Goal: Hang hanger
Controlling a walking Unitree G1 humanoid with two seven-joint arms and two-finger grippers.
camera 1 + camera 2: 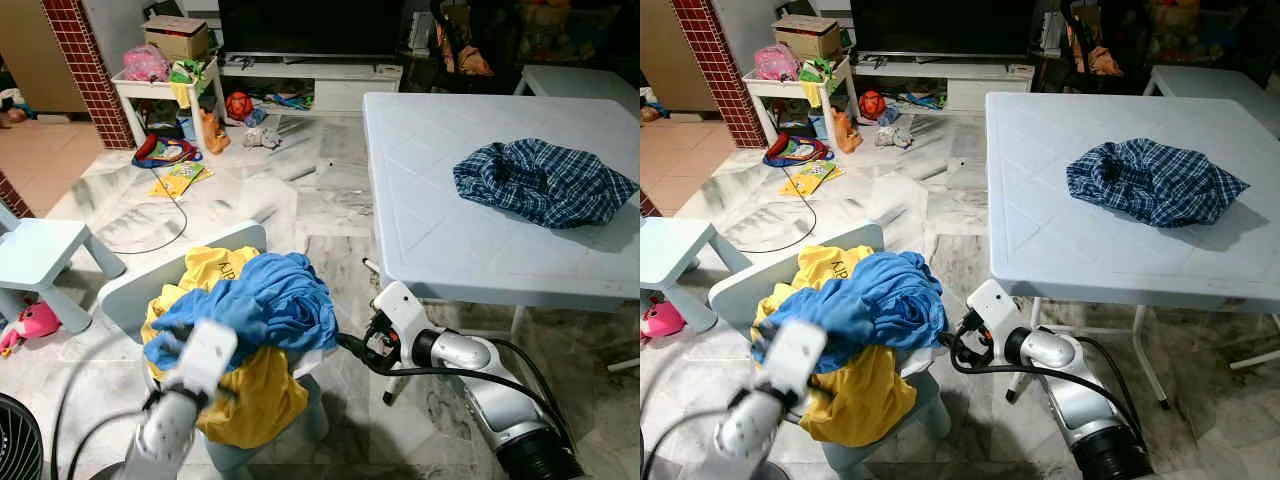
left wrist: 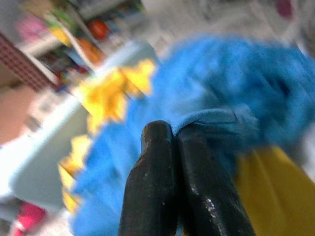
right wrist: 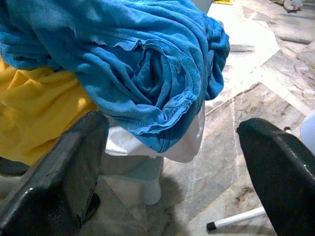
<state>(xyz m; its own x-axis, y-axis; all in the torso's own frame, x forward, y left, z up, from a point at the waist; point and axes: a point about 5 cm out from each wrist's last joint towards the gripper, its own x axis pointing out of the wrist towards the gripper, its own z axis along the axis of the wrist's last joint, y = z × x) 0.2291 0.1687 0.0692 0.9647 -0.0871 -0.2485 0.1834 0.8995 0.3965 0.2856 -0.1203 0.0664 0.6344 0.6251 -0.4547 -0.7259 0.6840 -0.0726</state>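
No hanger can be made out. A blue shirt (image 1: 270,300) lies on top of a yellow shirt (image 1: 250,400) and a white garment (image 3: 184,142), all heaped on a small pale-blue chair (image 1: 130,290). My left gripper (image 2: 170,129) is shut, pinching a fold of the blue shirt (image 2: 221,98) at its tips; its arm (image 1: 170,420) comes up from below the pile. My right gripper (image 3: 167,167) is open wide, low beside the chair's right side, facing the blue shirt (image 3: 147,73) without touching it.
A pale-blue table (image 1: 450,230) on my right carries a crumpled plaid shirt (image 1: 545,180). A small pale table (image 1: 40,255), a pink toy (image 1: 35,322) and a fan (image 1: 20,440) are to the left. Toys and a TV stand (image 1: 310,85) lie beyond.
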